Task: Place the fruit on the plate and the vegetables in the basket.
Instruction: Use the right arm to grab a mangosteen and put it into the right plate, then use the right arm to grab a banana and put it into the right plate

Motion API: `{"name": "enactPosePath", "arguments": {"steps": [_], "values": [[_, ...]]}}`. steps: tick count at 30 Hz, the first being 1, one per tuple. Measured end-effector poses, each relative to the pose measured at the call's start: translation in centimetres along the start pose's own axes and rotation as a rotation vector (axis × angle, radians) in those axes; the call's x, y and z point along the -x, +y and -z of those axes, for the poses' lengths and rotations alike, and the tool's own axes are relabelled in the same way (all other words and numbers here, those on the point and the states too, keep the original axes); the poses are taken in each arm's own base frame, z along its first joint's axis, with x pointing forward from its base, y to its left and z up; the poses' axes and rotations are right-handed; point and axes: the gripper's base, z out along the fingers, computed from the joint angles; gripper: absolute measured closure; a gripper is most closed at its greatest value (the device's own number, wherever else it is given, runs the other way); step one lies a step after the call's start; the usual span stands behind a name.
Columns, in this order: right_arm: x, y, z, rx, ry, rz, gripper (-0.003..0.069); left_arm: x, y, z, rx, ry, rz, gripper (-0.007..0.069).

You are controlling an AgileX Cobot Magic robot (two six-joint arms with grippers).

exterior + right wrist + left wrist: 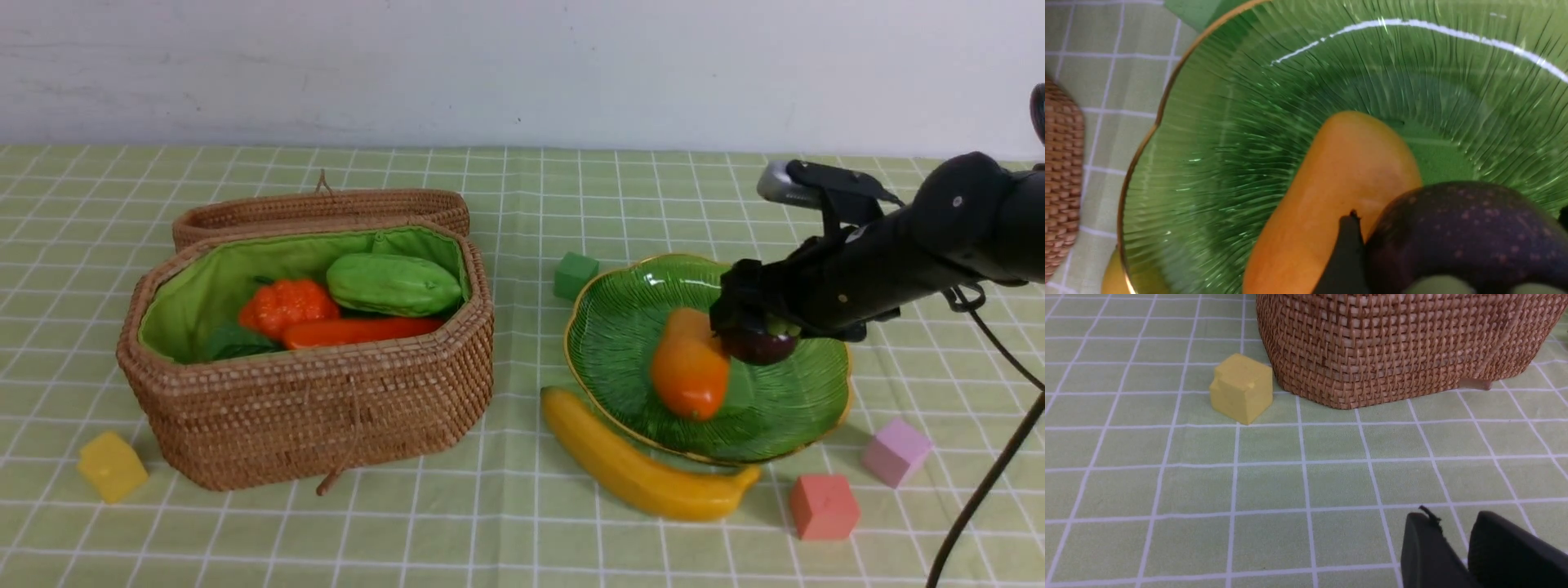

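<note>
Mangosteen (763,348) in right tool (749,325) over plate (620,327)

Before you: brown woven basket (326,408) lined bright green, orange-yellow mango (690,376), gold-rimmed ribbed green plate (620,327), yellow banana (637,478), white-gridded pale-green counter (506,523).

Open cloth (522,327) lies between basket (326,408) and plate (612,327). The banana (637,478) hugs the plate's near rim; the mango (690,376) fills its middle; the right gripper (755,331), clasping the mangosteen (761,347), seemingly overhangs its right side.
</note>
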Motion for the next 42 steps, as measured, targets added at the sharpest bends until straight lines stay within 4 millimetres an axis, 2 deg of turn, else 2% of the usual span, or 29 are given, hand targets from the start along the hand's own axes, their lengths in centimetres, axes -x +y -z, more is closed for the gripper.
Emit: {"name": "enactPosePath", "arguments": {"steps": [8,12,19,21,26,27,29,32,34,37,42], "values": [[0.3,0.0,0.8,-0.020,-0.016,0.053,0.0054,0.0,0.0,0.0,0.000,0.000,0.000,0.0459],[0.8,0.4,2.8,-0.035,-0.039,0.114,-0.0019,0.0,0.0,0.0,0.000,0.000,0.000,0.0456],[1.7,1.2,6.0,-0.041,-0.103,0.168,0.0006,0.0,0.0,0.0,0.000,0.000,0.000,0.0448],[1.7,1.3,6.4,-0.039,-0.105,0.171,0.0011,0.0,0.0,0.0,0.000,0.000,0.000,0.0447],[0.1,3.9,7.5,0.017,0.026,0.460,0.0029,0.0,0.0,0.0,0.000,0.000,0.000,0.0440],[-1.0,5.4,7.5,0.066,0.100,0.600,0.0032,0.0,0.0,0.0,0.000,0.000,0.000,0.0439],[-2.6,7.5,7.5,0.138,0.186,0.767,0.0035,0.0,0.0,0.0,0.000,0.000,0.000,0.0438],[-4.7,10.7,7.1,0.234,0.232,1.022,0.0050,0.0,0.0,0.0,0.000,0.000,0.000,0.0438],[-5.6,12.1,6.6,0.272,0.234,1.124,0.0064,0.0,0.0,0.0,0.000,0.000,0.000,0.0438],[-6.6,13.3,5.2,0.297,0.241,1.198,0.0083,0.0,0.0,0.0,0.000,0.000,0.000,0.0434],[-7.6,13.6,2.7,0.287,0.279,1.255,0.0088,0.0,0.0,0.0,0.000,0.000,0.000,0.0429]]}}
